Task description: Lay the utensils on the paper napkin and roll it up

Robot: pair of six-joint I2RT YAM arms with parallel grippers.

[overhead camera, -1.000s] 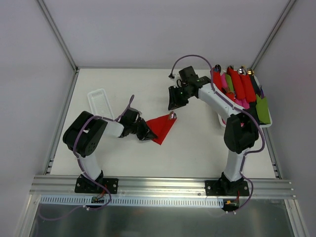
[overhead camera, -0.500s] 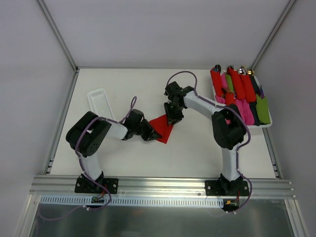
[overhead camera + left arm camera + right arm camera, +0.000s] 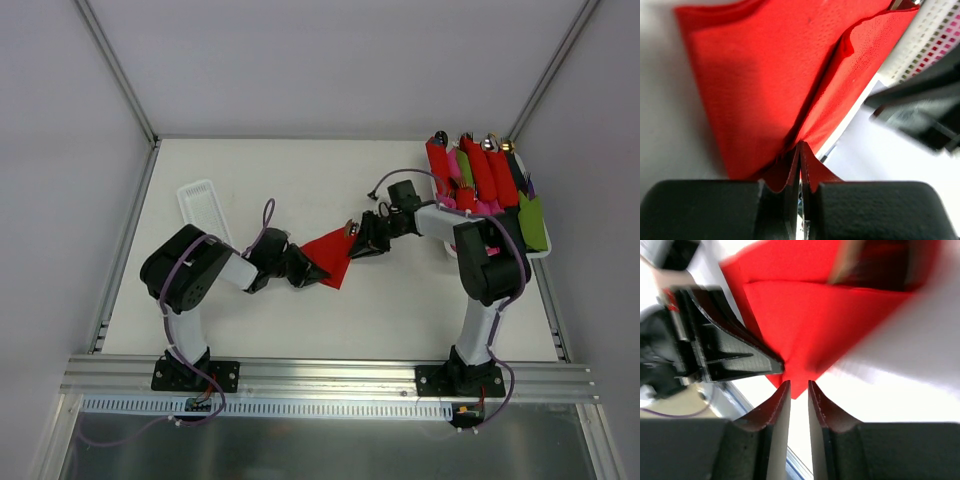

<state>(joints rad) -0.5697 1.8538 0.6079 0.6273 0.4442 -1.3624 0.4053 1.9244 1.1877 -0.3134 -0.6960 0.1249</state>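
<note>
The paper napkin (image 3: 330,256) lies folded into a red wedge in the middle of the table. A shiny utensil head (image 3: 350,228) pokes out at its upper right edge; the rest of the utensils are hidden in the fold. My left gripper (image 3: 308,270) is shut on the napkin's left corner, and in the left wrist view the red fold (image 3: 790,75) runs right down into the closed left gripper (image 3: 800,146). My right gripper (image 3: 360,243) sits low at the napkin's right edge. In the right wrist view the right gripper (image 3: 799,384) stands narrowly open, a napkin corner (image 3: 800,340) just beyond its tips.
A white tray (image 3: 533,254) at the back right holds several red, pink and green rolled bundles (image 3: 485,175). A white slotted basket (image 3: 190,192) lies at the back left. The two grippers face each other closely across the napkin.
The right arm came down from behind the napkin, passed over its top and now sits low at its right edge. The left gripper kept hold and shifted slightly right.
</note>
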